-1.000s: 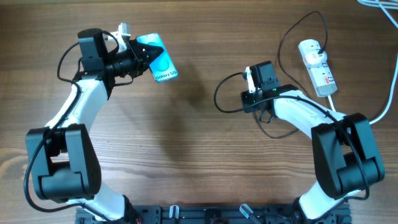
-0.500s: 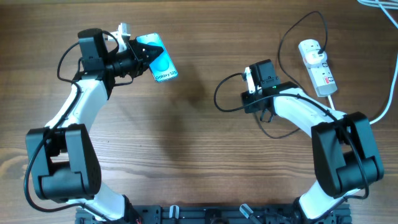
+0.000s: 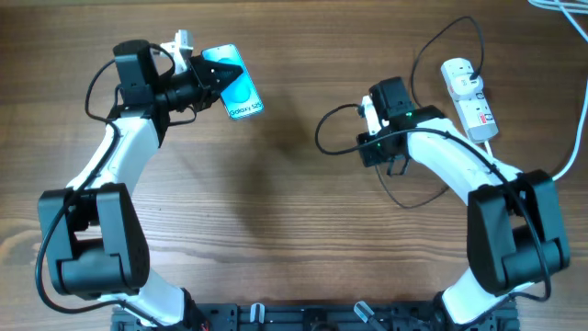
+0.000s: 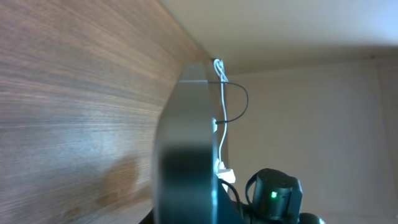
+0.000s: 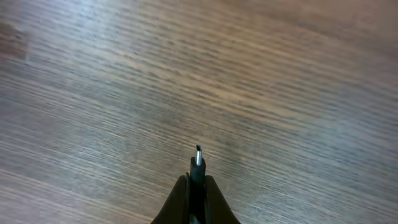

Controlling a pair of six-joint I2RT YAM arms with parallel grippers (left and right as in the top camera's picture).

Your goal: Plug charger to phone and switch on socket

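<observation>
At the upper left of the wooden table [image 3: 276, 230], the left gripper [image 3: 213, 77] is clamped on one long side of the phone [image 3: 237, 90]. The phone's turquoise face is up and its line of dark text is at one end. From the left wrist camera the phone [image 4: 186, 155] shows edge-on, as a blurred dark slab. Right of centre, the right gripper [image 5: 196, 186] is closed tight on the charger [image 3: 322, 138], with the small connector tip [image 5: 198, 157] poking out just past its fingers above bare wood. The thin black cable loops beside that arm and arcs back toward the socket [image 3: 470, 101]. This white power strip lies at the upper right, well apart from the phone, with a white plug head [image 3: 462, 78] seated in it and a thick white cord [image 3: 579, 129] trailing off.
</observation>
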